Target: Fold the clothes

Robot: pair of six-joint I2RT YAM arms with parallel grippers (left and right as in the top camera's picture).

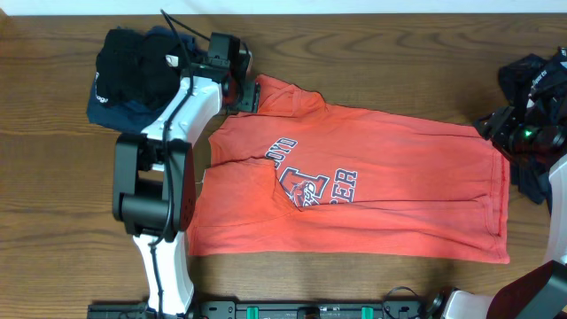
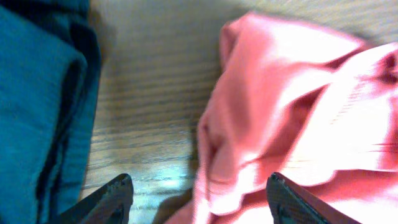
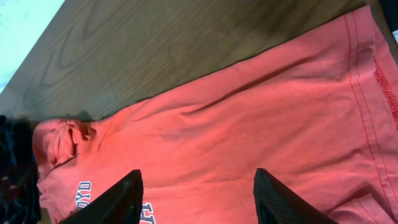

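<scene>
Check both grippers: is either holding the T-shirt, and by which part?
Nothing is held. The left gripper is open over the orange T-shirt's sleeve. The right gripper is open above the shirt's body.

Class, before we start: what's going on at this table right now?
Two robot arms are working on a large orange-red short-sleeved T-shirt with navy-and-white lettering, which lies mostly spread out on the brown wooden table. The left end effector hangs open over the shirt's bunched sleeve, beside a pile of black and navy garments. The right end effector, also open, hovers near the hem end, gripping nothing.
</scene>
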